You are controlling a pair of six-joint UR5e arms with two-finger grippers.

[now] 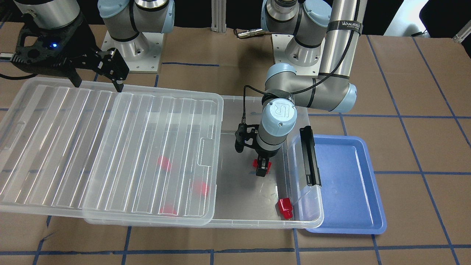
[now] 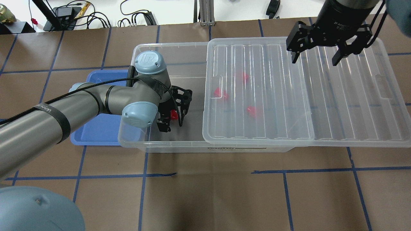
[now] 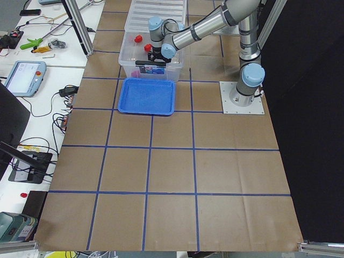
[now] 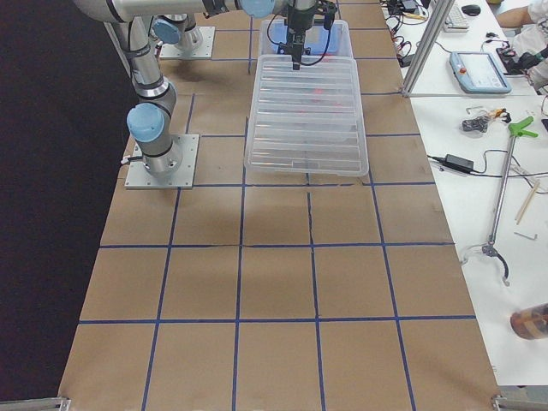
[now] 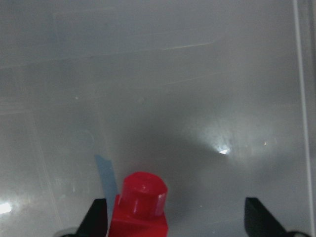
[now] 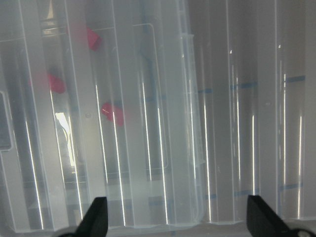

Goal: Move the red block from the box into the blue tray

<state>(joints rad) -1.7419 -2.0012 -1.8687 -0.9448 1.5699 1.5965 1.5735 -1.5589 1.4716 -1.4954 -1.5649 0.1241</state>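
Left wrist-mounted view: red block (image 5: 139,210), long axis up-frame, stub farthest, loose inside spread left claw (image 5: 177,215); right claw (image 6: 177,212) spread, empty.

One camera sits behind my shoulders, looking forward and down on the table (image 2: 205,192). Another faces me from across it, looking steeply down, so my left side lands on its right. Both take in the whole box (image 2: 167,142). Two far cameras look along the table from its ends. My left wrist camera looks close down at the box floor, and my right at the lid (image 6: 148,123).
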